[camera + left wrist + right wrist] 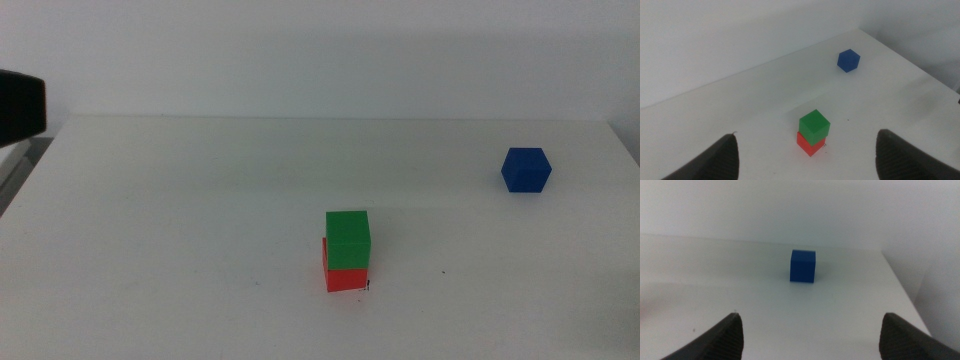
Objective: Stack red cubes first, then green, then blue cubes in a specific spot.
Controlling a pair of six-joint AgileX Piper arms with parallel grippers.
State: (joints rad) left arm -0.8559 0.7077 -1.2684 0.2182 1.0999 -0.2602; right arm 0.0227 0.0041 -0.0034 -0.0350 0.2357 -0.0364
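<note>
Counter (180, 200) scene with two of three cubes already stacked. From left to right in the middle view: a dark block at the left edge (20, 105), probably part of the left arm, though this cannot be confirmed; near the centre, the green cube (347, 239) resting on the red cube (345, 277), slightly offset toward the back and skewed; a small black tick (368, 285) just beside the red cube's lower right corner, which suggests the stack stands on the marked spot, the second tick not being visible; a lone black speck (444, 271) further right; and the blue cube (525, 169) well apart, far right and toward the back of the counter.

Left gripper (805, 155): jaws spread wide and empty, raised above the counter and looking down on the two-cube stack, with the blue cube beyond it.

Right gripper (810, 335): jaws likewise spread wide and empty, with the blue cube straight ahead, centred between them and apart from both. One flat face is turned almost squarely toward the gripper.

Judgement: the remaining step is the blue cube. It lies on the right side, so the right arm is the nearer and already faces it; moving forward and down should bring the jaws either side of it
</note>
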